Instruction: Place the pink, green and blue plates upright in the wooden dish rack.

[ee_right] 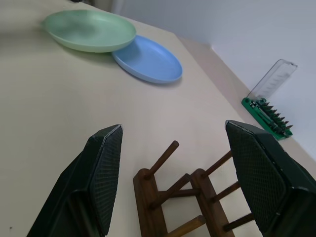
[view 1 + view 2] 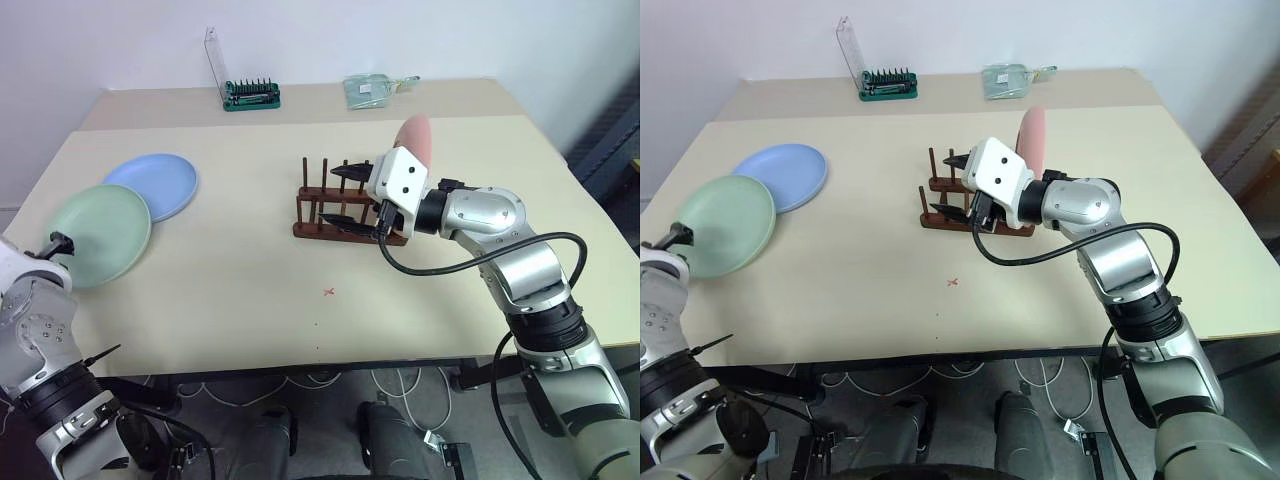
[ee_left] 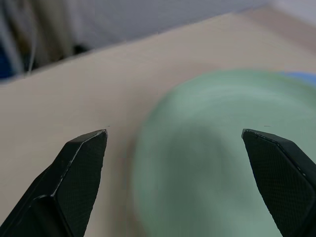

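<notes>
1. On the tabletop (image 2: 250, 300), the wooden dish rack (image 2: 940, 205) sits near the middle, with the pink plate (image 2: 1031, 140) standing upright at its far-right end, partly hidden behind the right arm.
2. Judged from this, one plate of three is placed; whether the pink plate is fully seated between pegs cannot be told.
3. At the robot's left, the green plate (image 2: 100, 235) lies flat, its rim overlapping the blue plate (image 2: 155, 185) beside it. Both remain to be racked.
4. The left tool (image 3: 175, 140) stands with its fingers spread wide and empty, pointing at the green plate's near edge without gripping it. This plate is probably the next pick.
5. The right tool (image 1: 173, 143) is parted, holding nothing, and hovers just over the rack's pegs.
6. Differences between views: the right wrist view shows the peg spacing close up and the two flat plates well beyond, which the head views give only from above. The left wrist view shows the green plate's rim lying between the finger lines. The head views alone show the pink plate.
7. A green tool holder (image 2: 250, 95) and a small clear packet (image 2: 372, 90) rest at the far edge, well apart from the work.
</notes>
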You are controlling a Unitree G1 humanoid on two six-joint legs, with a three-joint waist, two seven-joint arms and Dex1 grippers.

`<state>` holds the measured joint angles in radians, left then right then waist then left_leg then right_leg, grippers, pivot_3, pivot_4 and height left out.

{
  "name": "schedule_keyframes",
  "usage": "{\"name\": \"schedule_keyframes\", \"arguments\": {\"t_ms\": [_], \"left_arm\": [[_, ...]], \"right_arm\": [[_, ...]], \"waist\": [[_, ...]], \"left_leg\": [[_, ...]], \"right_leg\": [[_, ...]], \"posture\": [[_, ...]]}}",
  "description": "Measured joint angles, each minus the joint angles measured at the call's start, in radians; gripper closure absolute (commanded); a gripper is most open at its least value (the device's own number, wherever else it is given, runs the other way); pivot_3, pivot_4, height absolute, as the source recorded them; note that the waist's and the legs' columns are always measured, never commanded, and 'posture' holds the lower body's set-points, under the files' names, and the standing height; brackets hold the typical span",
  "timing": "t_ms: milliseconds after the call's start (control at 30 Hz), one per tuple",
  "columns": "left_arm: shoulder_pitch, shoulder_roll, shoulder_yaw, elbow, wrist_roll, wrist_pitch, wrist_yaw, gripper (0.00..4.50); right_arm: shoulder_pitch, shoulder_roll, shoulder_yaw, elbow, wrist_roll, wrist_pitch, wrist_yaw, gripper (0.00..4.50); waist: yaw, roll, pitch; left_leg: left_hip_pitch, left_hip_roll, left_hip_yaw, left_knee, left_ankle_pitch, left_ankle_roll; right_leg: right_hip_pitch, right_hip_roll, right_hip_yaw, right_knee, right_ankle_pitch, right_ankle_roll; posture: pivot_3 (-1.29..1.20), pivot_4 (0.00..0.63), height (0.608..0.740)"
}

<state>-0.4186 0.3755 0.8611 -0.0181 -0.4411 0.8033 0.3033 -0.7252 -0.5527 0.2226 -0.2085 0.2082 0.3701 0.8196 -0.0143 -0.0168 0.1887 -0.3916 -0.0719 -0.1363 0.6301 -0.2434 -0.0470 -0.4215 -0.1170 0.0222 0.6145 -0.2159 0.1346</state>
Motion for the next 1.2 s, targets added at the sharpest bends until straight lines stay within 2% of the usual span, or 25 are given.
{"name": "schedule_keyframes", "arguments": {"t_ms": [233, 267, 333, 567, 867, 1000, 1133, 1200], "left_arm": [[-0.053, -0.076, 0.074, 0.022, -0.103, 0.106, 0.084, 0.02], [-0.065, -0.077, 0.088, 0.025, -0.117, 0.110, 0.093, 0.25], [-0.091, -0.086, 0.122, 0.038, -0.155, 0.117, 0.118, 0.88], [-0.098, -0.109, 0.166, 0.049, -0.208, 0.109, 0.182, 4.38], [-0.085, -0.125, 0.168, 0.048, -0.267, 0.058, 0.194, 4.45], [-0.087, -0.145, 0.149, 0.038, -0.320, -0.036, 0.096, 4.45], [-0.098, -0.118, 0.057, -0.036, -0.338, -0.105, -0.008, 4.45], [-0.106, -0.089, 0.008, -0.069, -0.334, -0.119, -0.034, 4.50]], "right_arm": [[0.005, 0.017, 0.001, -0.001, -0.019, -0.001, -0.001, 1.11], [0.005, 0.017, 0.001, -0.001, -0.020, -0.001, -0.001, 1.11], [0.008, 0.018, 0.001, -0.001, -0.027, -0.001, -0.001, 1.11], [0.013, 0.022, 0.001, -0.003, -0.033, -0.001, -0.001, 1.11], [0.024, 0.022, 0.001, -0.003, -0.041, -0.002, -0.001, 1.11], [0.024, 0.023, 0.001, -0.003, -0.042, -0.007, 0.000, 1.11], [0.023, 0.027, 0.001, -0.003, -0.042, -0.009, 0.003, 1.11], [0.019, 0.033, 0.001, -0.002, -0.035, -0.008, 0.011, 0.61]], "waist": [[0.001, -0.003, 0.000], [0.000, -0.003, 0.000], [0.000, -0.003, 0.000], [0.005, -0.003, -0.001], [0.002, -0.003, -0.001], [0.004, -0.006, 0.000], [0.002, -0.008, 0.000], [0.001, -0.008, 0.000]], "left_leg": [[0.000, 0.000, 0.000, 0.000, 0.000, 0.000], [0.000, 0.000, 0.000, 0.000, 0.000, -0.001], [0.000, 0.000, 0.000, 0.000, 0.000, -0.001], [0.000, 0.000, 0.000, 0.000, 0.001, -0.001], [0.001, 0.000, 0.000, 0.000, 0.001, -0.001], [0.000, 0.000, 0.000, 0.000, 0.001, -0.002], [0.000, 0.000, 0.000, 0.000, 0.001, -0.002], [0.000, 0.000, 0.000, 0.000, 0.001, -0.002]], "right_leg": [[0.000, 0.000, 0.000, 0.000, 0.000, 0.000], [0.000, 0.000, 0.000, 0.000, 0.000, 0.000], [0.000, 0.000, 0.000, 0.001, 0.000, 0.000], [0.001, 0.000, 0.000, 0.000, 0.000, 0.000], [0.001, 0.000, 0.000, 0.000, 0.000, 0.000], [0.001, 0.000, 0.000, 0.000, 0.000, 0.000], [0.001, 0.000, 0.000, 0.000, 0.000, 0.000], [0.001, 0.000, 0.000, 0.000, 0.000, 0.000]], "posture": [[0.00, 0.150, 0.740], [0.00, 0.150, 0.740], [0.00, 0.150, 0.740], [0.00, 0.150, 0.740], [0.00, 0.150, 0.740], [0.00, 0.150, 0.740], [0.00, 0.150, 0.740], [0.00, 0.150, 0.740]]}}
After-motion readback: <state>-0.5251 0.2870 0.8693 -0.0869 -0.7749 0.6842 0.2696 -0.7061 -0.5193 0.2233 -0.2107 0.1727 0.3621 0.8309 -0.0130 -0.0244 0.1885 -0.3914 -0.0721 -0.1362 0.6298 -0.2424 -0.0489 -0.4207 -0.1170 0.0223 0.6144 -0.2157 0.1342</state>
